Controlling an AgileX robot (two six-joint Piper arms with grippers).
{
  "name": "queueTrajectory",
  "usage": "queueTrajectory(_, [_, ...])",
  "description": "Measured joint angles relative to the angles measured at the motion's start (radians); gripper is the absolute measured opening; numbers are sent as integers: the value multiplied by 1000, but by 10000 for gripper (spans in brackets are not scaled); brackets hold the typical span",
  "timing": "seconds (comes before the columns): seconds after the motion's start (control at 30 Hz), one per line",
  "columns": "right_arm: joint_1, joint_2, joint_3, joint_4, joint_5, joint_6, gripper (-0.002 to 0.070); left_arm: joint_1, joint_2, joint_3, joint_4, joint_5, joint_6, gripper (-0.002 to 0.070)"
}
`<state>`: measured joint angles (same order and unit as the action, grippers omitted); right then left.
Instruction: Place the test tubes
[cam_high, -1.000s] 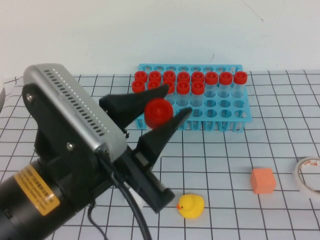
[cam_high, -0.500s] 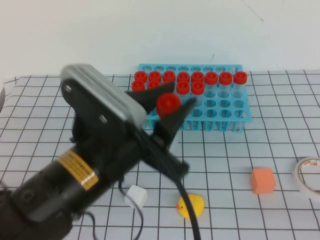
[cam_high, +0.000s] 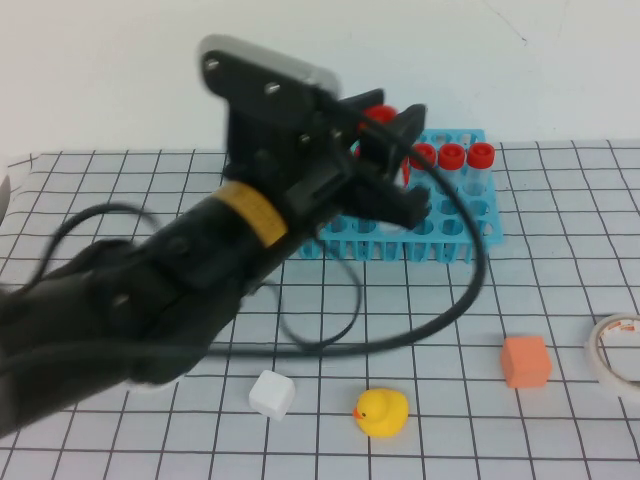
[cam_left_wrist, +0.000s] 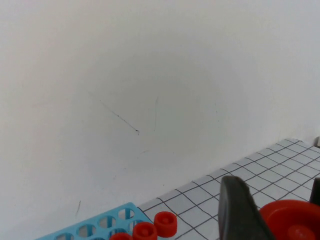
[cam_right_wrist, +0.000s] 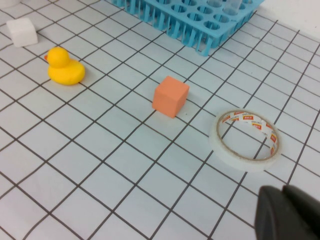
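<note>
The left claw (cam_high: 388, 118) hangs above the blue rack (cam_high: 460, 215) in the upper middle of the high view. Its fingers are closed partway around a red-capped test tube (cam_high: 378, 113). The wrist camera shows only the cap beside one dark finger (cam_left_wrist: 239, 210). Three capped tubes (cam_high: 451, 156) stand in the back row just right of the claw. The arm hides much of the rack, so I cannot tell which hole it is aiming for. To my eye the job now is seating this tube. It should be brought upright, its foot lined up over a free hole, and lowered straight down without clipping the neighbouring caps. The claw should let go only once the tube rests in the rack. The right claw (cam_right_wrist: 287, 216) is pinched shut with nothing in it, parked low over the gridded surface (cam_right_wrist: 100, 165) near the tape roll (cam_right_wrist: 246, 140). As for writing, the yellow label (cam_high: 250, 210) on the left arm is a blur. The tape's inner core carries red print too small to read.
</note>
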<state>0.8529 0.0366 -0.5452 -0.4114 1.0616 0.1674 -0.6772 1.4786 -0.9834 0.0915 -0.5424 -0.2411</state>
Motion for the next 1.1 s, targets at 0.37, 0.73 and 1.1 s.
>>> queueTrajectory(0.37, [0,0,0,0,0,0,-1,0,286,-168,1,-205,109,251])
queueTrajectory(0.73, [0,0,0,0,0,0,-1,56,537,-357,6,-295,113,251])
queueTrajectory(1.1, [0,0,0,0,0,0,-1,62,678,-498,-16,-236,113,251])
